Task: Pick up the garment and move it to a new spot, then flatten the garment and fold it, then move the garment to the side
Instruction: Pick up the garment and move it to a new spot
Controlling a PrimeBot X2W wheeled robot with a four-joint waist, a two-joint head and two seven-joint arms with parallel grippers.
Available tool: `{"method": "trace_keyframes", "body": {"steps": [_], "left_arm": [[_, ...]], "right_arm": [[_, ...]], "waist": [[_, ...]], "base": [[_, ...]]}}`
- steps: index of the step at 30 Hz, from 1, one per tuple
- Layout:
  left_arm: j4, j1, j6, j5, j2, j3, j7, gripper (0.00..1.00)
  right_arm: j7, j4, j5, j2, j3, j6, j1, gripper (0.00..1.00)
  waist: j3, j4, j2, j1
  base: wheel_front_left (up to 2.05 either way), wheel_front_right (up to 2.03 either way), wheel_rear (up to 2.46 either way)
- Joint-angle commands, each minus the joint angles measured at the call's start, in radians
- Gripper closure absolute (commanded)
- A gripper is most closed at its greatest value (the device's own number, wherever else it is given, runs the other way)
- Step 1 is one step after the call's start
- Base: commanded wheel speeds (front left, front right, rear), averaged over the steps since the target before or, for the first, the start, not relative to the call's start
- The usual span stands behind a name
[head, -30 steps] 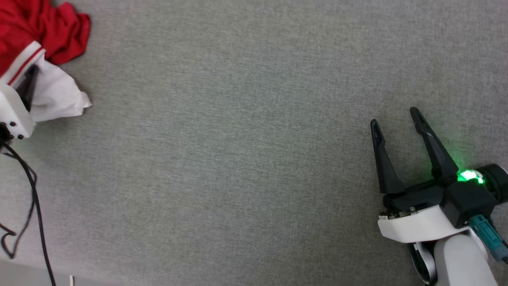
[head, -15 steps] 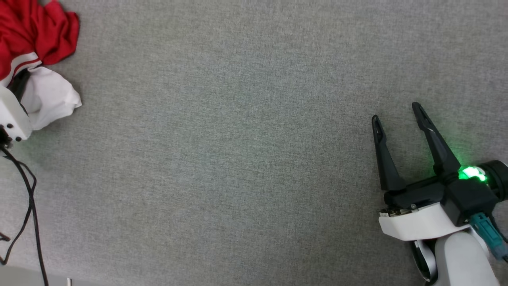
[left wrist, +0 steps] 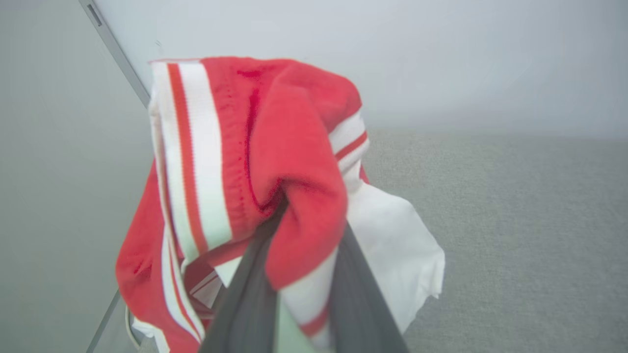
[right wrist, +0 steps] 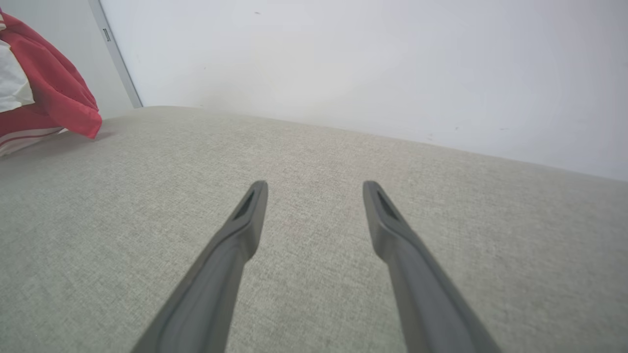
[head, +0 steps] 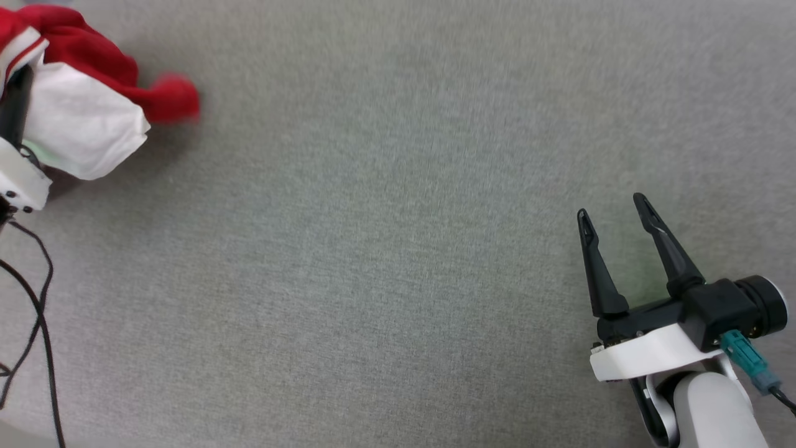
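The left gripper is pinched narrow on a bunched fold of the shirt, held at the far left edge of the grey cloth-covered table. The right gripper stands wide and empty, low at the right. The shirt looks soft, light and limp, so it will likely sag and swing from one pinch. Shoulders or hem corners would be better holds for flattening. Crumpled, it has no clear long axis. It droops from the grip, a red lobe pointing toward the table's middle, beside the white sleeve and striped trim.
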Motion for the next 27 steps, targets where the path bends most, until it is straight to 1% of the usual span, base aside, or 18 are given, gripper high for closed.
{"method": "trace_keyframes", "body": {"steps": [1, 4, 6, 8, 14, 17, 20, 22, 25, 27], "left_arm": [[-0.021, 0.018, -0.001, 0.003, 0.001, -0.006, -0.011, 1.00], [-0.081, 0.032, 0.003, 0.014, 0.014, -0.015, -0.015, 1.00], [-0.135, 0.042, 0.018, 0.023, 0.020, -0.023, -0.007, 1.00], [-0.199, 0.056, 0.046, 0.031, 0.021, -0.032, 0.005, 1.00], [-0.401, 0.096, 0.153, 0.046, 0.008, -0.056, 0.061, 1.00], [-0.508, 0.118, 0.227, 0.059, -0.012, -0.079, 0.095, 1.00], [-0.587, 0.128, 0.278, 0.071, -0.045, -0.102, 0.120, 1.00], [-0.619, 0.135, 0.309, 0.077, -0.081, -0.120, 0.128, 1.00], [-0.636, 0.134, 0.341, 0.101, -0.139, -0.156, 0.134, 1.00], [-0.629, 0.133, 0.353, 0.112, -0.186, -0.182, 0.131, 1.00]], "right_arm": [[-0.002, 0.006, 0.011, -0.002, -0.003, -0.001, 0.010, 0.00], [-0.002, 0.011, 0.031, -0.001, -0.016, -0.001, 0.016, 0.00], [-0.002, 0.012, 0.046, -0.001, -0.030, -0.001, 0.022, 0.00], [-0.002, 0.013, 0.059, -0.001, -0.041, -0.001, 0.023, 0.00], [-0.002, 0.014, 0.091, 0.000, -0.064, -0.001, 0.032, 0.00], [-0.002, 0.014, 0.106, 0.000, -0.075, -0.001, 0.036, 0.00], [-0.002, 0.012, 0.116, 0.000, -0.084, -0.001, 0.038, 0.00], [-0.002, 0.013, 0.121, 0.000, -0.091, -0.001, 0.039, 0.00], [-0.002, 0.010, 0.129, 0.000, -0.099, -0.001, 0.038, 0.00], [-0.002, 0.008, 0.135, 0.000, -0.103, -0.001, 0.037, 0.00]], "waist": [[-0.069, -0.006, 0.0000, 0.0000], [-0.119, -0.020, 0.0000, 0.0000], [-0.145, -0.031, 0.0000, 0.0000], [-0.169, -0.045, 0.0000, 0.0000], [-0.217, -0.100, 0.0000, 0.0000], [-0.232, -0.136, 0.0000, 0.0000], [-0.238, -0.174, 0.0000, 0.0000], [-0.240, -0.202, 0.0000, 0.0000], [-0.239, -0.243, 0.0000, 0.0000], [-0.235, -0.271, 0.0000, 0.0000]], "base": [[0.00, 0.00, 0.00], [0.00, 0.00, 0.00], [0.00, 0.00, 0.00], [0.00, 0.00, 0.00], [0.00, 0.00, 0.00], [0.00, 0.00, 0.00], [0.00, 0.00, 0.00], [0.00, 0.00, 0.00], [0.00, 0.00, 0.00], [0.00, 0.00, 0.00]]}}
